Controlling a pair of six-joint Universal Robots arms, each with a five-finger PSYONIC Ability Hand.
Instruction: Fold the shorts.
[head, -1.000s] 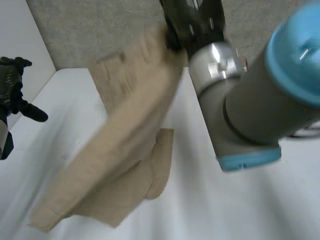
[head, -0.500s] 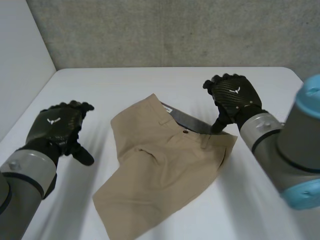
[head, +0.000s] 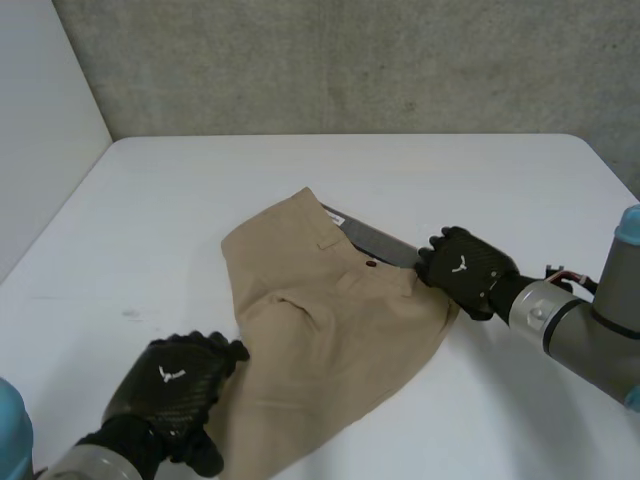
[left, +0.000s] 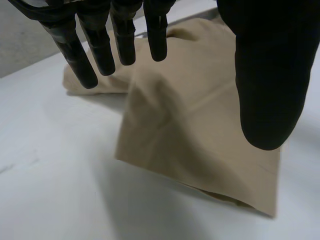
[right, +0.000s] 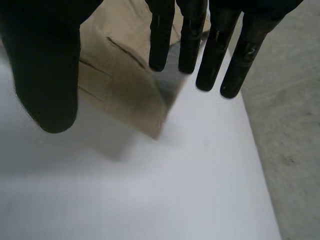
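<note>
Lying rumpled on the middle of the white table (head: 180, 190) in the head view, the tan shorts (head: 330, 340) point their waistband (head: 340, 240) toward the right hand (head: 465, 270), which sits at the waistband's end. The left hand (head: 175, 385) is just beside one leg hem (head: 290, 450).

In the left wrist view, the left hand's fingers (left: 80, 60) are straight and spread well away from the thumb (left: 265, 75). They hang over the leg hem and grasp nothing.

In the right wrist view, the right hand's fingers (right: 215, 55) are likewise straight, with the thumb wide apart. They hover above the waistband corner, where the grey lining (right: 167, 85) shows, and they hold nothing.
</note>
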